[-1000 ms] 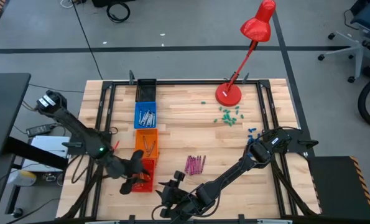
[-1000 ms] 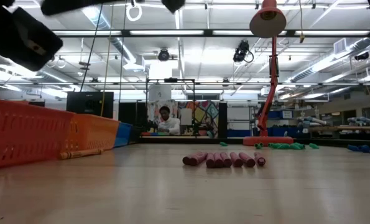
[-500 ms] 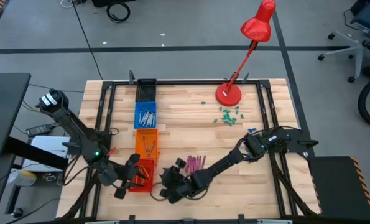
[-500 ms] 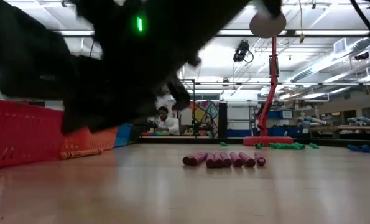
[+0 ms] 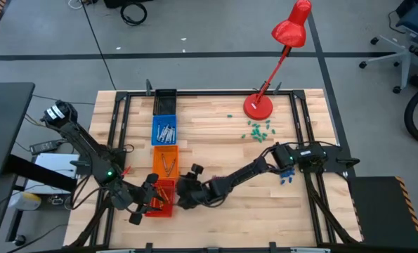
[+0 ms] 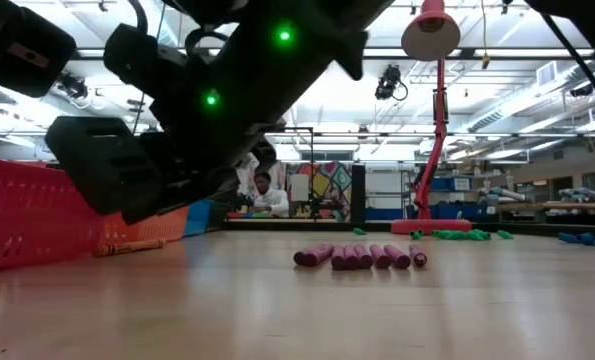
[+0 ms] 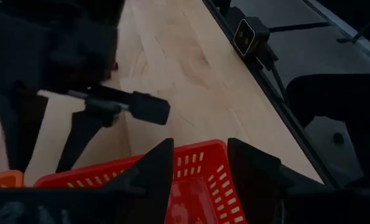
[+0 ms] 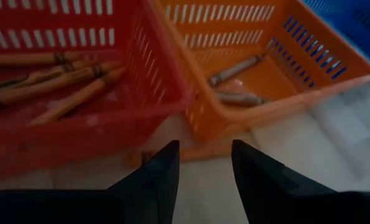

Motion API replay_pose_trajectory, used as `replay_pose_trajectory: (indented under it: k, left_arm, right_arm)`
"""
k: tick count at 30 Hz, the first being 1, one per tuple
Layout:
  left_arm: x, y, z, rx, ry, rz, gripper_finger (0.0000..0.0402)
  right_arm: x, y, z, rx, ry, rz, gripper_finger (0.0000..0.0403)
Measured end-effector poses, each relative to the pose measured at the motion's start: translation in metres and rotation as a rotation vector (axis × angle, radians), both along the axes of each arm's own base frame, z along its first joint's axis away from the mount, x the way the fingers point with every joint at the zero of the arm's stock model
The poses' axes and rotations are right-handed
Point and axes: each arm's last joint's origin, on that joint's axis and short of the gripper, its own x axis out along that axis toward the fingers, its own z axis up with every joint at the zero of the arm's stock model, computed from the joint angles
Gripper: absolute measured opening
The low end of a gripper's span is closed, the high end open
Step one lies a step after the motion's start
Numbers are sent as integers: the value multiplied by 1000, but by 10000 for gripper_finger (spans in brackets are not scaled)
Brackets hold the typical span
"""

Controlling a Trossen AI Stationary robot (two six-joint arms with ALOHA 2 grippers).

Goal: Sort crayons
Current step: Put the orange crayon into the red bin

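Note:
Four baskets stand in a row at the table's left: black, blue (image 5: 164, 130) with grey crayons, orange (image 5: 166, 163) with a few crayons (image 8: 234, 70), red (image 5: 165, 204) with orange crayons (image 8: 60, 78). Magenta crayons (image 6: 357, 257) lie side by side on the table; my right arm hides them in the high view. One orange crayon (image 6: 132, 245) lies on the table by the baskets. My left gripper (image 7: 200, 180) is open and empty over the red basket. My right gripper (image 8: 206, 180) is open and empty, low beside the red and orange baskets, pointing at them.
A red desk lamp (image 5: 258, 105) stands at the far right. Green bits (image 5: 258, 130) lie near its base and blue bits (image 5: 286, 174) by the right arm. My right arm (image 5: 244, 176) stretches across the table's middle. A person sits far behind the table (image 6: 269, 195).
My right gripper has gone from the table's near edge toward the far edge and the baskets, and now sits beside the red basket. My left gripper has shifted a little toward the near left and then kept still over the red basket.

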Motion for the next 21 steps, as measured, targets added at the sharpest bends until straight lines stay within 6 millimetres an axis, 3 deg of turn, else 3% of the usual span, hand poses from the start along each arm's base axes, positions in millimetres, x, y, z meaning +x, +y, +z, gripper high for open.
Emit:
replay_pose_trajectory:
  k: [21]
  left_arm:
    - [1,0,0,21,-7,-10,164]
  right_arm:
    - [12,-30,0,84,11,43,151]
